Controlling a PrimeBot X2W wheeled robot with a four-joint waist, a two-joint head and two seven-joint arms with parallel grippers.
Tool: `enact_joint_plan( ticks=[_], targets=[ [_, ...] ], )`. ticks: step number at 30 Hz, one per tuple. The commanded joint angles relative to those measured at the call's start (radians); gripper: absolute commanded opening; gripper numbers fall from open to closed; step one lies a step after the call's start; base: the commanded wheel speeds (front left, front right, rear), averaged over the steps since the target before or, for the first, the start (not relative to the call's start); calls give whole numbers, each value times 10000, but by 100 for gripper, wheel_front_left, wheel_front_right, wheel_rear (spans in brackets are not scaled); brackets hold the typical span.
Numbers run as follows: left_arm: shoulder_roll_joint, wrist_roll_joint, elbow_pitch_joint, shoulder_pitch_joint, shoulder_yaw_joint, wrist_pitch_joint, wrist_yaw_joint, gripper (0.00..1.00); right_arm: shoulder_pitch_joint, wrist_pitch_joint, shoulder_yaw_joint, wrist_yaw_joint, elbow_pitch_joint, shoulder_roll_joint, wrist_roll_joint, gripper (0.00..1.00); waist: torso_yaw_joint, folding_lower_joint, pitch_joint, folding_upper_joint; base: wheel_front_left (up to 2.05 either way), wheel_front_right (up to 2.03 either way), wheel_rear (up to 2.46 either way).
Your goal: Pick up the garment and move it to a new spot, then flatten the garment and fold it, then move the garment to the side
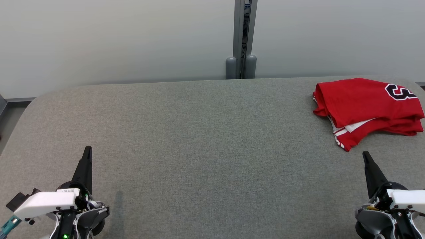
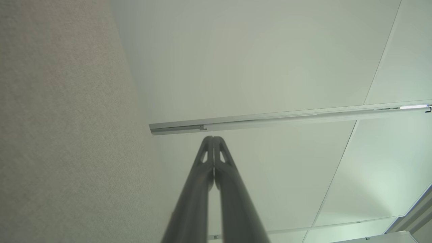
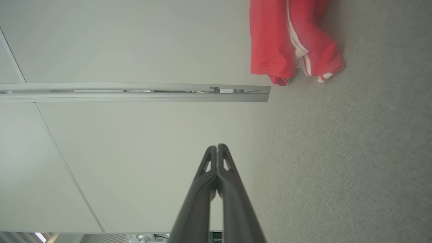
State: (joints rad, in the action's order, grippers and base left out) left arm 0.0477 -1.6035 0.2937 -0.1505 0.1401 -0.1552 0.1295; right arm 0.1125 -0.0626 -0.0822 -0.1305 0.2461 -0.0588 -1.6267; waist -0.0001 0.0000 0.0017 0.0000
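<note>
Left gripper [image 1: 87, 151] is hovering low over the near-left part of the grey table [image 1: 199, 132], fingers pressed together tip to tip and pointing straight away from the robot toward the pale wall [image 1: 116, 39]. The left wrist view is showing the same pinched tips [image 2: 213, 139], with the table running up the side of the frame.

Right gripper [image 1: 366, 155] is mirroring that at the near right, jaws also closed on themselves [image 3: 217, 147], fingers angling slightly inward.

The garment [image 1: 365, 103], a red jersey with white trim and a black number, is lying folded in a loose stack at the table's far right corner. Its nearest hem is sitting near the right fingertips but apart from them; the right wrist view is catching it [image 3: 287, 40] up ahead.
</note>
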Motion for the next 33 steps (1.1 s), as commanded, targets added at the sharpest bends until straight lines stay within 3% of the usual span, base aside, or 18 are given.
enact_joint_plan(
  ticks=[1,33],
  targets=[
    [49,-4,-11,-126,28,-24,40,0,40,-85,-16,-2,44,-9,42,0,0,0,0,0,0,0,0],
    [49,-5,-12,-126,27,-23,40,0,43,-104,-51,-2,45,14,79,0,0,0,0,0,0,0,0]
  ],
)
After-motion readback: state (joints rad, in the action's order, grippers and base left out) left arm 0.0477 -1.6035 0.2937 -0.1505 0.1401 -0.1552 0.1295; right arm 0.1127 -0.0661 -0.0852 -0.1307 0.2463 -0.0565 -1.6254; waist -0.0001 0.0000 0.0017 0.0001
